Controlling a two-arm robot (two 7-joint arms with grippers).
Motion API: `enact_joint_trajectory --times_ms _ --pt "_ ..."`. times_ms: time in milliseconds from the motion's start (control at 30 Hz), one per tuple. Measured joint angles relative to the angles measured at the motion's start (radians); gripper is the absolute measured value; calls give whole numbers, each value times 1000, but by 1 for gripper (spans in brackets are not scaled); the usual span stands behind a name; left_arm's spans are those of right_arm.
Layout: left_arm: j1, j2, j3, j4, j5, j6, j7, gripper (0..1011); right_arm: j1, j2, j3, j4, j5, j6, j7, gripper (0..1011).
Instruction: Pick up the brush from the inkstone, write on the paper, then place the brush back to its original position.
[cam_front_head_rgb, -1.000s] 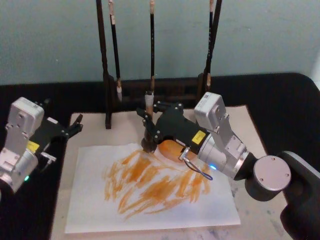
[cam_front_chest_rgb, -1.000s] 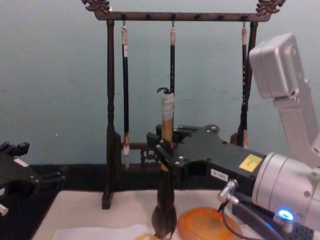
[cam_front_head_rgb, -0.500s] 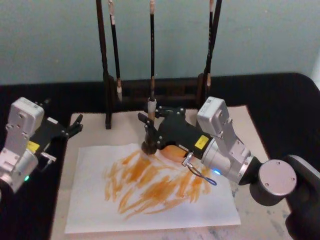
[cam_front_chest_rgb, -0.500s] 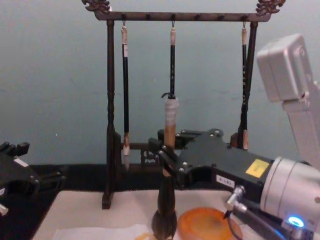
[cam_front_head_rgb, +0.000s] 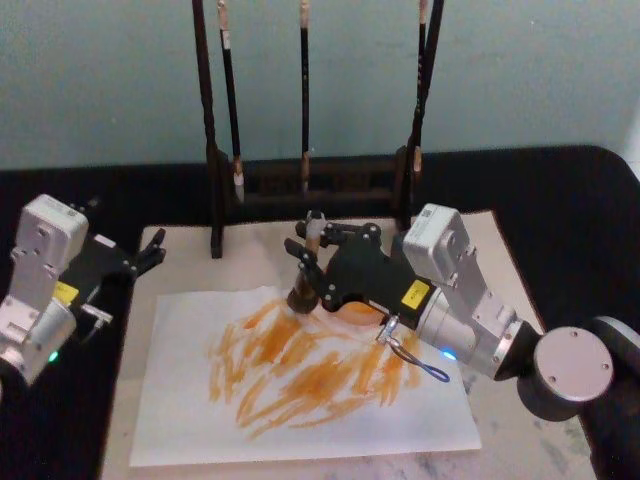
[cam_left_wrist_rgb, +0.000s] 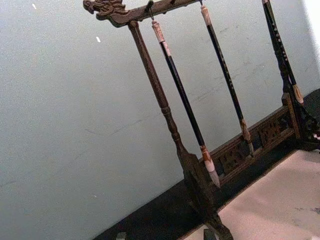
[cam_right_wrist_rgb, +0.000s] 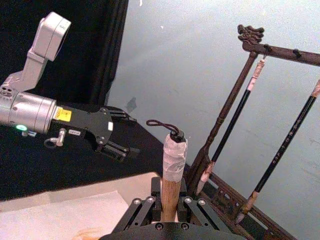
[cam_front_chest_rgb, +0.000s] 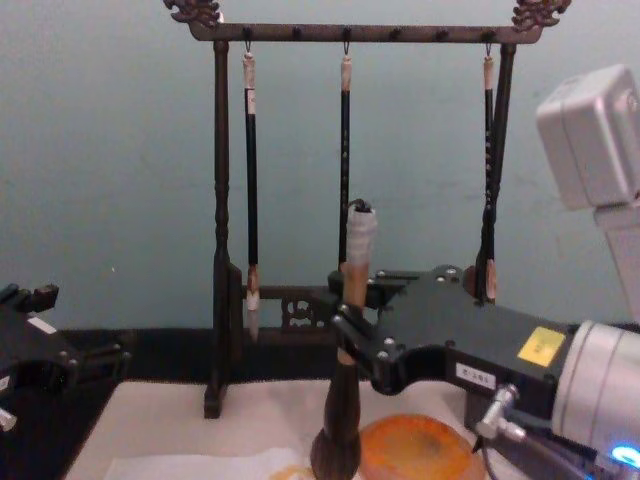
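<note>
My right gripper (cam_front_head_rgb: 312, 256) is shut on the tan handle of the brush (cam_front_head_rgb: 303, 275). The brush stands nearly upright, leaning slightly, with its dark bristles (cam_front_chest_rgb: 335, 452) down at the far edge of the paper (cam_front_head_rgb: 300, 415), which carries orange strokes. Right beside the bristles lies the orange inkstone (cam_front_chest_rgb: 415, 452), partly hidden under the gripper in the head view. The right wrist view shows the brush's white taped cap (cam_right_wrist_rgb: 174, 159) above my right gripper (cam_right_wrist_rgb: 170, 204). My left gripper (cam_front_head_rgb: 145, 256) hangs open and idle off the mat's left side.
A dark wooden rack (cam_front_chest_rgb: 222, 250) with three slim hanging brushes (cam_front_chest_rgb: 250, 180) stands close behind the inkstone. The cream mat (cam_front_head_rgb: 500, 250) lies under the paper on a black tabletop. Open paper stretches toward the front.
My right gripper has sunk lower and shifted a little right with the brush, whose top now leans that way. The bristles stay by the inkstone. The left arm is still.
</note>
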Motion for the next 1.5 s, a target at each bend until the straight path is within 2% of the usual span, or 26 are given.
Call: enact_joint_trajectory --times_ms 500,733,1067,1500 --pt "0 0 0 0 0 0 0 1001 -61 22 42 -68 -3 20 12 169" --pt "0 0 0 0 0 0 0 1001 -89 40 60 -105 16 33 26 169" --pt "0 0 0 0 0 0 0 1001 -126 67 77 -153 33 44 32 169" --pt "0 0 0 0 0 0 0 1001 -166 98 97 -205 33 49 27 169"
